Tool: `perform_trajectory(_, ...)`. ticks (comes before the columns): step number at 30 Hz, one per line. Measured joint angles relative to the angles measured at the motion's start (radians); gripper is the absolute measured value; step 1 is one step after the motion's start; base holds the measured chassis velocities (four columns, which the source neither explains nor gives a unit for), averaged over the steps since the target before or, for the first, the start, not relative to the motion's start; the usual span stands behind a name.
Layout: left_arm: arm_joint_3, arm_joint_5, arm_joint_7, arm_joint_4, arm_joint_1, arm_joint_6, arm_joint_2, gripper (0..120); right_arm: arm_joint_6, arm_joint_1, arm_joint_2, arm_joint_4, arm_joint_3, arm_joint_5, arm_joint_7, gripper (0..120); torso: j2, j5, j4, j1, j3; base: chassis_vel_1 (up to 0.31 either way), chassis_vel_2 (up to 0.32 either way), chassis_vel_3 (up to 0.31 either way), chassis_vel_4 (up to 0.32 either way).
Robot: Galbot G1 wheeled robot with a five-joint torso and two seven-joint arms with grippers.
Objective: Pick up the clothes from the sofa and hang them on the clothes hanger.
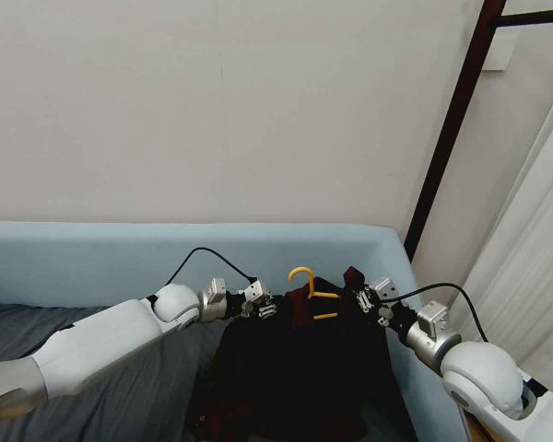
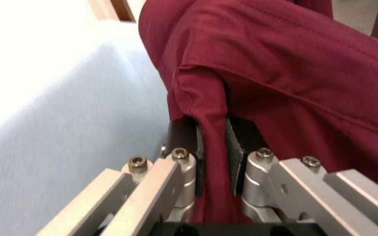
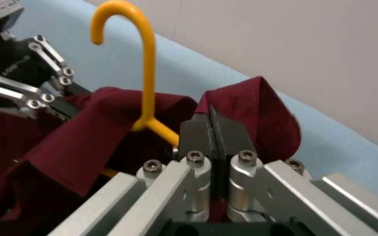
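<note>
Pick-up step looks done: left gripper [image 1: 263, 307] and right gripper [image 1: 367, 302] each pinch a shoulder of the maroon shirt [image 1: 295, 359] on its yellow hanger [image 1: 306, 281], lower centre, over the sofa [image 1: 92, 258]. Next, I'd guess: lift level and hook it on the dark rack [image 1: 452, 120], upper right.

White, rounded arms [image 1: 101, 345] carry black cables [image 1: 203, 250]; the silver left gripper [image 1: 269, 308] and right gripper [image 1: 360, 298] show screws [image 2: 179, 154], perhaps black pads [image 3: 194, 133].

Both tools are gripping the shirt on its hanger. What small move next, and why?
Probably raise both tools together. The left tool and right tool pinch the red shirt at each shoulder, the hook of the yellow hanger stands free, but the hem seems to rest on the sofa.
</note>
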Motion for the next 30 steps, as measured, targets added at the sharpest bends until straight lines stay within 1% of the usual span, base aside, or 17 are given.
perform_trajectory(3, 0.009, -0.005, -0.003, -0.005, -0.014, 0.002, -0.016, 8, -0.004, 0.015, -0.004, 0.012, -0.007, 0.035, 0.027, 0, 0.0, 0.0, -0.0004, 0.0, 0.0, 0.0, 0.0, 0.0, 0.0)
perform_trajectory(4, 0.011, -0.007, -0.007, -0.014, -0.017, 0.005, -0.019, 8, -0.006, 0.038, -0.008, 0.017, -0.019, 0.057, 0.038, 0, 0.0, 0.0001, -0.0007, 0.0, 0.0, 0.0, 0.0, 0.0, 0.0)
perform_trajectory(6, 0.011, -0.007, -0.013, -0.031, -0.02, 0.012, -0.019, 8, -0.007, 0.088, -0.019, 0.025, -0.044, 0.094, 0.052, 0, 0.0, 0.0001, -0.0003, 0.0, 0.0, 0.0, 0.0, 0.0, 0.0)
perform_trajectory(11, -0.002, -0.014, -0.036, -0.053, -0.024, 0.022, -0.011, 8, -0.019, 0.189, -0.057, 0.061, -0.096, 0.177, 0.069, 0, 0.0, -0.0002, 0.0003, 0.0, 0.0, 0.0, 0.0, 0.0, 0.0)
perform_trajectory(14, -0.012, -0.028, -0.044, -0.06, -0.032, 0.023, -0.005, 8, -0.025, 0.217, -0.072, 0.091, -0.112, 0.208, 0.072, 0, 0.0, -0.0003, -0.0001, 0.0, 0.0, 0.0, 0.0, 0.0, 0.0)
perform_trajectory(18, -0.02, -0.054, -0.065, -0.093, -0.055, 0.029, 0.013, 8, -0.035, 0.259, -0.088, 0.157, -0.157, 0.246, 0.073, 0, 0.0, -0.0002, -0.0001, 0.0, 0.0, 0.0, 0.0, 0.0, 0.0)
perform_trajectory(22, -0.032, -0.067, -0.078, -0.114, -0.062, 0.033, 0.024, 8, -0.044, 0.293, -0.082, 0.181, -0.202, 0.247, 0.077, 0, 0.0, -0.0002, -0.0001, 0.0, 0.0, 0.0, 0.0, 0.0, 0.0)
perform_trajectory(26, -0.062, -0.081, -0.09, -0.14, -0.063, 0.036, 0.049, 8, -0.045, 0.313, -0.075, 0.163, -0.233, 0.207, 0.072, 0, 0.0, -0.0002, -0.0002, 0.0, 0.0, 0.0, 0.0, 0.0, 0.0)
perform_trajectory(30, -0.108, -0.103, -0.088, -0.171, -0.057, 0.036, 0.101, 8, -0.031, 0.299, -0.068, 0.131, -0.238, 0.155, 0.06, 0, 0.0, -0.0002, -0.0001, 0.0, 0.0, 0.0, 0.0, 0.0, 0.0)
